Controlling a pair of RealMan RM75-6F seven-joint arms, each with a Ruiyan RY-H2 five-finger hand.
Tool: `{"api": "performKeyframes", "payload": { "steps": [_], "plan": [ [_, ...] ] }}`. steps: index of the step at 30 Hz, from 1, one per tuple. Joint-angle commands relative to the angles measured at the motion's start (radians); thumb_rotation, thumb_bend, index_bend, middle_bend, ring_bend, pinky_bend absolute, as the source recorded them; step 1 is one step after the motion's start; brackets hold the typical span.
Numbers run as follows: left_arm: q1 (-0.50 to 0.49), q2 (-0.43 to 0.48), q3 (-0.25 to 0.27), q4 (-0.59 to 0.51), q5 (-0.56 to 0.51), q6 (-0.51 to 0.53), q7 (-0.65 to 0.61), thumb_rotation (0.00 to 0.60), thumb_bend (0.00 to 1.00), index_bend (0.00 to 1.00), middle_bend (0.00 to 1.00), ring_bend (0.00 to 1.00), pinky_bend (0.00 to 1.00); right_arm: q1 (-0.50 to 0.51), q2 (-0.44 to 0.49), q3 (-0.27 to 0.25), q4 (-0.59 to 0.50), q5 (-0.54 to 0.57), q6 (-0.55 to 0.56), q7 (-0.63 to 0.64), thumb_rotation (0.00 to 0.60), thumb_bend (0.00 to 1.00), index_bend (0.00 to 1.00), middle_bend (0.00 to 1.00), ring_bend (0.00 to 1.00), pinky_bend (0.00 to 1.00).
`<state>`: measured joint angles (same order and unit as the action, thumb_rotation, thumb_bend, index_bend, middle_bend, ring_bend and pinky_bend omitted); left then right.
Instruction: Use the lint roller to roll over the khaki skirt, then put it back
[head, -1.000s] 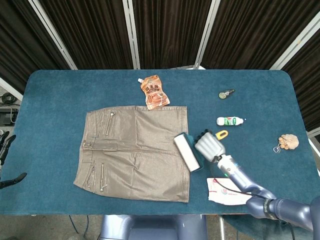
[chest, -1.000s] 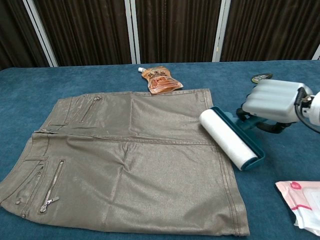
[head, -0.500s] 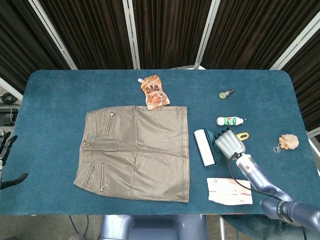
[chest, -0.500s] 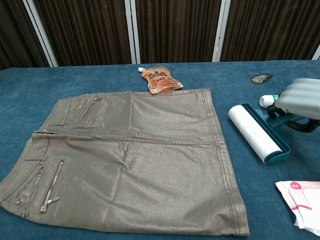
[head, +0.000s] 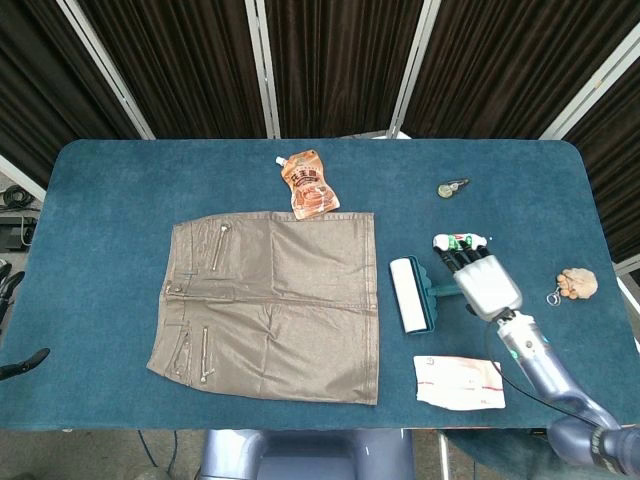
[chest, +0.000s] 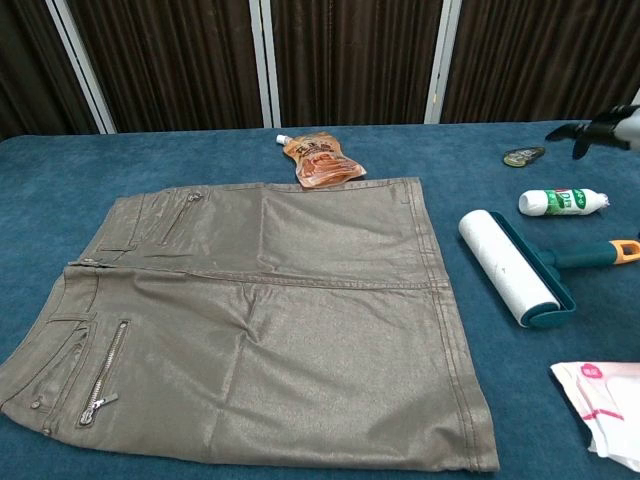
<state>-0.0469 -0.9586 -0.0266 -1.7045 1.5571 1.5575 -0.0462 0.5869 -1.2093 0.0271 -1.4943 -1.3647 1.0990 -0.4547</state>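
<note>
Nearest the front edge of the blue table (head: 110, 190), to the right of the khaki skirt (head: 270, 305), lay a white and pink packet (head: 458, 381); the chest view cut it off at its right edge. The skirt itself lay flat and spread out, waistband to the left, zips showing, its hem facing the lint roller (head: 414, 294).

The lint roller rested on the cloth just beside the skirt's hem, apart from it, white roll toward the skirt and teal frame behind. Its handle ran off to the right, and from above the end of it was hidden under the right hand (head: 485, 282). In the chest view the orange tip of the handle lay bare on the table, with nothing closed round it. The right hand hung above the handle, its dark fingers (head: 458, 257) spread and pointing away toward the small white bottle (head: 458, 241); only their tips showed in the chest view, at the upper right edge.

Right of the skirt and further out sat a small tan keyring toy (head: 576, 284), too small to make out. Beyond the bottle lay a small dark round object (head: 452, 187), unclear in detail. Just past the skirt's far edge lay an orange spouted pouch (head: 309, 184).

Far left of the skirt, at the edge of the head view, a few dark fingers of the left hand (head: 14, 330) showed apart, holding nothing; the rest was cut off.
</note>
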Motion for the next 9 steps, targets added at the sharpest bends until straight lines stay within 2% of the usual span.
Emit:
{"api": "performKeyframes", "payload": {
  "steps": [1,4,5,9],
  "plan": [
    [0.005,0.008,0.005,0.001,0.015,0.01,-0.019,0.6,0.0,0.0,0.0,0.0,0.0,-0.117,0.116,-0.011,-0.132,-0.082,0.181,0.124,0.6,0.0,0.0,0.15,0.06,0.13],
    [0.008,0.013,0.007,0.004,0.03,0.023,-0.032,0.6,0.0,0.0,0.0,0.0,0.0,-0.188,0.159,-0.04,-0.188,-0.129,0.273,0.179,0.6,0.0,0.0,0.03,0.0,0.01],
    [0.009,0.014,0.007,0.004,0.033,0.026,-0.035,0.6,0.0,0.0,0.0,0.0,0.0,-0.208,0.171,-0.046,-0.204,-0.132,0.294,0.189,0.6,0.0,0.0,0.0,0.0,0.0],
    [0.011,0.016,0.005,0.007,0.026,0.027,-0.039,0.6,0.0,0.0,0.0,0.0,0.0,-0.29,0.172,-0.051,-0.234,-0.136,0.398,0.167,0.6,0.0,0.0,0.0,0.0,0.0]
  ]
}}
